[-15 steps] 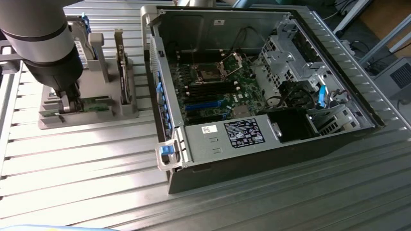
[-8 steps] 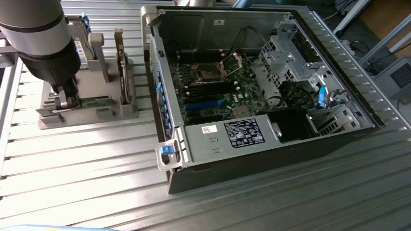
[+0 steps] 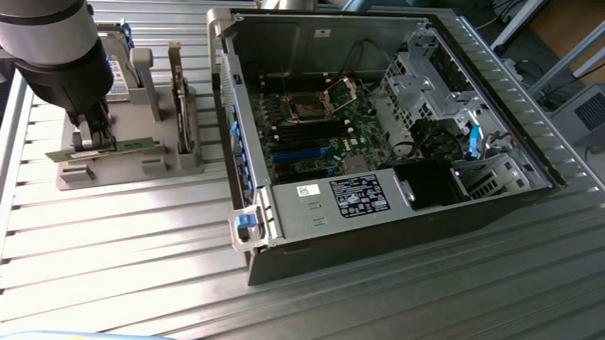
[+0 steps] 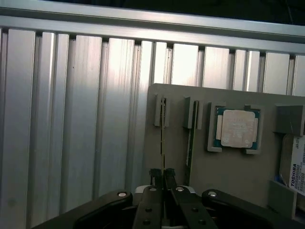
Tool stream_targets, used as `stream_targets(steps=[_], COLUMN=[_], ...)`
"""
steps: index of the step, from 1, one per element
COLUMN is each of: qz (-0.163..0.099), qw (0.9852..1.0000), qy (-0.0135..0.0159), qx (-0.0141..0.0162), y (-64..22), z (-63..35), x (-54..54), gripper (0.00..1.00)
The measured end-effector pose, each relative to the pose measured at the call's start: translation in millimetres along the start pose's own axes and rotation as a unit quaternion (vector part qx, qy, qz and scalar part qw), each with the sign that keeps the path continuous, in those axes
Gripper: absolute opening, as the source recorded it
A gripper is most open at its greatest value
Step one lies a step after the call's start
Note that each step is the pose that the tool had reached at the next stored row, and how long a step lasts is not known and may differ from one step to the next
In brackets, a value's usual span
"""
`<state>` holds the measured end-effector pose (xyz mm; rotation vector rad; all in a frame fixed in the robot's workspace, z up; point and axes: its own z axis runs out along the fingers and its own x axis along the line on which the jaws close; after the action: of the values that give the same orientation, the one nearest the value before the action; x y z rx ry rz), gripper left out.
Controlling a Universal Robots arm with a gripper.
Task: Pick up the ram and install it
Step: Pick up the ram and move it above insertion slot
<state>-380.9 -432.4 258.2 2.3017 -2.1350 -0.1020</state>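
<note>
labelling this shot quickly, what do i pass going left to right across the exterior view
memory stick → blue latch → power supply → blue cable

Ribbed, likely aluminium table (image 3: 123,244) carries grey fixture (image 3: 104,178) and open computer case (image 3: 397,234).

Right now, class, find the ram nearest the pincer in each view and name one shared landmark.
Exterior view: the ram lies along the near edge of the grey holder, at the exterior view's left, beneath the pincer.
Wrist view: the ram stands edge-on in a slot, meeting the pincer.
Shared landmark: the grey holder.
</note>
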Motion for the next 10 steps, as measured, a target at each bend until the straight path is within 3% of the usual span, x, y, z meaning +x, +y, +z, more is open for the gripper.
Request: stream_targets(steps=[6, 10], qz=[0.000, 0.000], qw=[1.0000, 1.0000], qy=[-0.0008, -0.0013], qx=[0.0000, 0.0001], y=[0.8, 1.2], z=[-18.7, -25.9], x=[-0.9, -1.2], gripper=[0.13, 0.13])
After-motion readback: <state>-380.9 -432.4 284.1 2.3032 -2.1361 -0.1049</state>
